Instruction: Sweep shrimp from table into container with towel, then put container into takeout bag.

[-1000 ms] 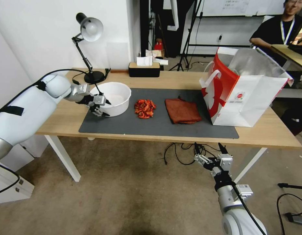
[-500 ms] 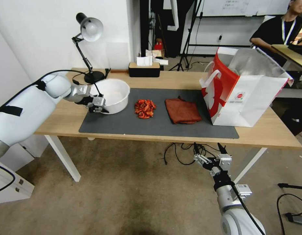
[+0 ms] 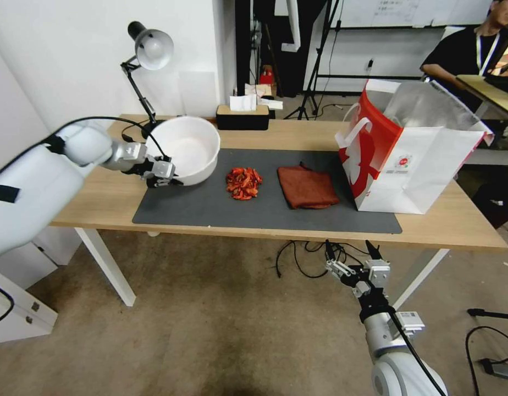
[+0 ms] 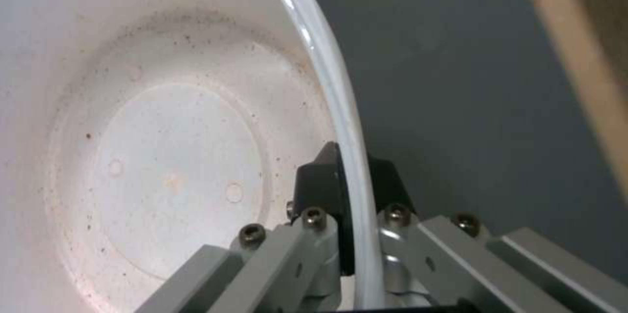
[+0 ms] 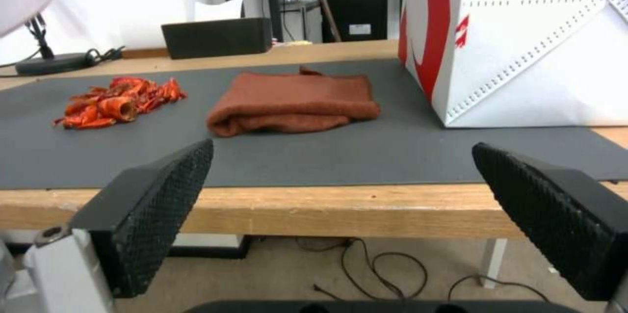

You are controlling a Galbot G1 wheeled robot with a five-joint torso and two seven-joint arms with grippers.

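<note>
So far only the opening grasp looks done. The left gripper is clamped on the rim of the container, one finger inside the wall and the other outside it, as the left wrist view shows, and the white bowl is tipped up with its mouth turned toward the front of the desk, its bottom off the mat. The bowl's inside is bare apart from specks. Just beyond it, away from the gripper along the mat, lies the shrimp in one tight red-orange heap, none of it swept yet. Further out from the gripper, past the heap, sits the towel, folded and untouched, and furthest off stands the takeout bag, upright and open at the top, near the desk's far end.

By my reading, everything that counts is left to do: the towel must be taken up, the shrimp pushed into the bowl, and the bowl carried into the bag.

The left arm reaches in low across the desk's near corner, wrist tilted steeply downward, forearm stretched toward the bowl's side. The right gripper is held just in front of the front edge of the desk, jaws spread wide and holding nothing, pointed at the towel.
</note>
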